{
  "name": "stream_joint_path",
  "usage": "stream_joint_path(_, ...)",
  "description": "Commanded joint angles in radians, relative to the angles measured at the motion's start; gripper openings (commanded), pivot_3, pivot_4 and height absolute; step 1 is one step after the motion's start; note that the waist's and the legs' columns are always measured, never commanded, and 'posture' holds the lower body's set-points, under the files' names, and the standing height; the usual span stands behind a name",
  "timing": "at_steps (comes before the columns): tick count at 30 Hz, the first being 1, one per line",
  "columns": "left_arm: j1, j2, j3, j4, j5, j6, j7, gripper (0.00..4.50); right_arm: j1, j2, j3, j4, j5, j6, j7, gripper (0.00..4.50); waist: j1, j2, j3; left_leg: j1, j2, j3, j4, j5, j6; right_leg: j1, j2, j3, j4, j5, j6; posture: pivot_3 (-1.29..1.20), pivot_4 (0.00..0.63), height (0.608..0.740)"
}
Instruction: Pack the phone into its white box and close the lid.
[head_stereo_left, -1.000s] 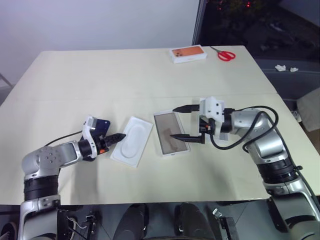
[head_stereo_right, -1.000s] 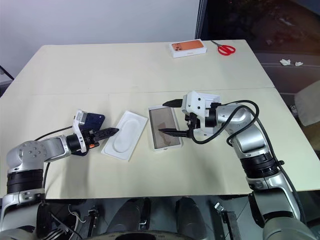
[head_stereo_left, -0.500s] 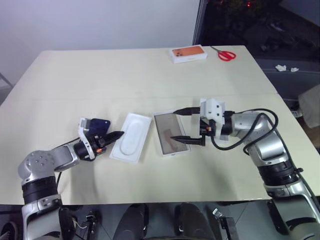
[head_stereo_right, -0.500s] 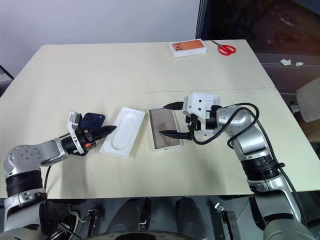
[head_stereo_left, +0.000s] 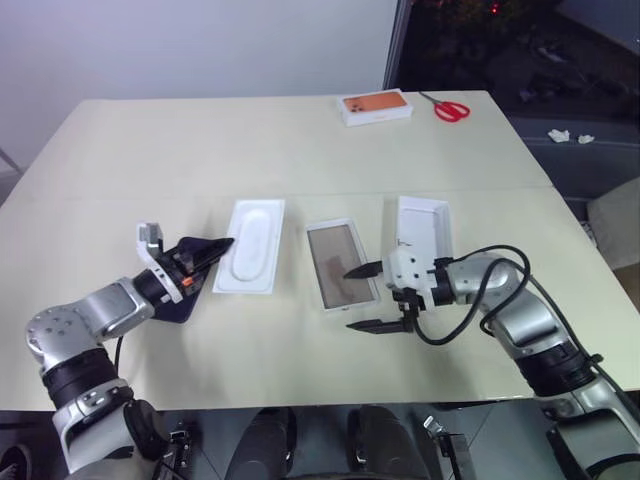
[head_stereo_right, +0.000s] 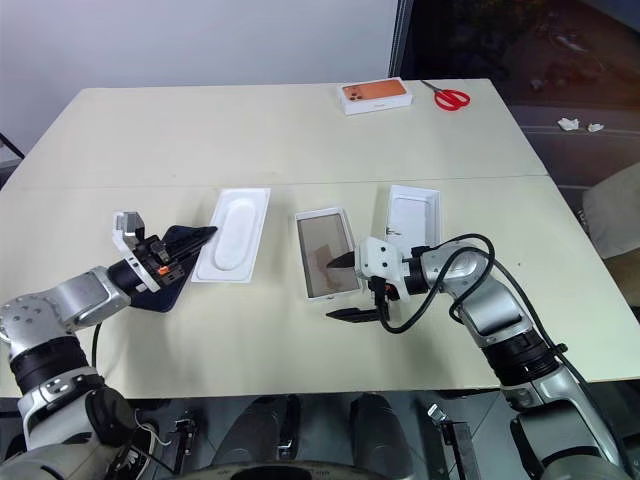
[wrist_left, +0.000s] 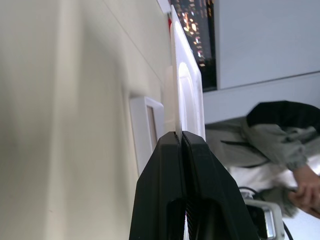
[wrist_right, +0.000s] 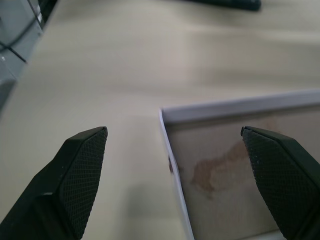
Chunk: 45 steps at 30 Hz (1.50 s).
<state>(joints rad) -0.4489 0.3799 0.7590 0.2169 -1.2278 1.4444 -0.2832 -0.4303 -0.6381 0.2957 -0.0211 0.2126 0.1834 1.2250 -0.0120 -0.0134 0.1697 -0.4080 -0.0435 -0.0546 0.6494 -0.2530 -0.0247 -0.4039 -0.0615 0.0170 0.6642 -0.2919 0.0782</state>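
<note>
Shallow white-rimmed white box (head_stereo_left: 342, 265), blotchy brownish-grey inside, rectangular.

No legible text, label, brand or number on anything here.

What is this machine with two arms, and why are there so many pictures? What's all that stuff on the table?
It is a robot with two arms, each ending in a two-fingered gripper. Two pictures come from cameras in its head, looking down at the table. The other two come from cameras on its wrists. On the table lie a white box, its lid, a flat white insert, a dark phone, an orange-topped box and red scissors. The left gripper pinches the insert's edge. The right gripper is open at the box's near end, holding nothing.
</note>
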Motion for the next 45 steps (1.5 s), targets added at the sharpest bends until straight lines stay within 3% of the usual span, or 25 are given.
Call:
stream_joint_path(1, -0.006, 0.004, 0.01, -0.031, -0.053, -0.025, 0.017, 0.0, -0.002, 0.034, 0.014, 0.009, -0.012, -0.031, -0.007, 3.18, -0.001, 0.0, 0.0, 0.0, 0.0, 0.0, 0.0, 0.0, 0.0, 0.0, 0.0, 0.0, 0.0, 0.0, 0.0, 0.0, 0.15, 0.74)
stream_joint_path(7, -0.001, 0.007, -0.012, -0.046, -0.076, -0.043, 0.036, 0.0, -0.004, 0.062, 0.051, 0.074, -0.093, -0.108, -0.033, 0.15, 0.001, -0.001, 0.0, 0.0, 0.0, 0.0, 0.0, 0.0, 0.0, 0.0, 0.0, 0.0, 0.0, 0.0, 0.0, 0.0, 0.15, 0.74)
stream_joint_path(12, 0.004, 0.007, -0.029, -0.057, -0.1, -0.055, 0.051, 0.0, -0.022, 0.106, 0.044, 0.075, -0.094, -0.107, -0.069, 0.06, -0.001, -0.001, 0.0, 0.0, 0.0, 0.0, 0.0, 0.0, -0.001, 0.0, 0.0, 0.0, 0.0, 0.0, 0.0, 0.0, 0.15, 0.74)
stream_joint_path(21, 0.003, 0.002, -0.06, -0.057, -0.137, -0.09, 0.07, 0.0, -0.09, 0.235, 0.037, 0.048, -0.076, 0.085, -0.193, 0.06, 0.002, -0.002, 0.0, 0.0, 0.0, 0.0, 0.0, 0.001, -0.002, -0.001, 0.001, 0.0, 0.0, 0.0, 0.0, 0.0, 0.15, 0.74)
stream_joint_path(24, 0.007, -0.003, -0.078, -0.064, -0.143, -0.102, 0.078, 0.0, -0.103, 0.25, 0.032, 0.055, -0.072, 0.132, -0.211, 0.94, 0.002, -0.002, 0.0, 0.0, 0.0, 0.0, 0.0, 0.001, -0.002, 0.0, 0.0, 0.0, 0.0, 0.0, 0.0, 0.0, 0.15, 0.74)
stream_joint_path(29, 0.014, -0.007, -0.103, -0.071, -0.158, -0.125, 0.087, 0.0, -0.105, 0.22, 0.013, 0.011, -0.044, 0.178, -0.181, 3.45, -0.002, -0.002, 0.0, 0.0, 0.0, 0.0, -0.001, 0.001, -0.002, -0.001, 0.0, 0.0, 0.0, 0.0, 0.0, 0.0, 0.15, 0.74)
stream_joint_path(37, -0.005, -0.083, -0.255, -0.133, -0.062, -0.219, 0.104, 0.0, -0.105, 0.064, -0.143, -0.027, 0.098, 0.221, -0.06, 3.45, 0.005, -0.002, 0.0, 0.0, -0.001, 0.0, 0.0, 0.0, 0.0, 0.001, 0.0, 0.0, -0.001, 0.0, 0.0, 0.0, 0.15, 0.74)
stream_joint_path(45, -0.121, -0.128, -0.36, 0.023, 0.089, -0.33, 0.058, 0.0, -0.114, 0.002, -0.204, 0.077, 0.077, 0.154, -0.076, 3.45, -0.005, -0.003, 0.0, 0.0, 0.0, 0.0, -0.001, 0.0, 0.001, 0.0, 0.001, 0.0, -0.001, 0.0, 0.0, 0.0, 0.15, 0.74)
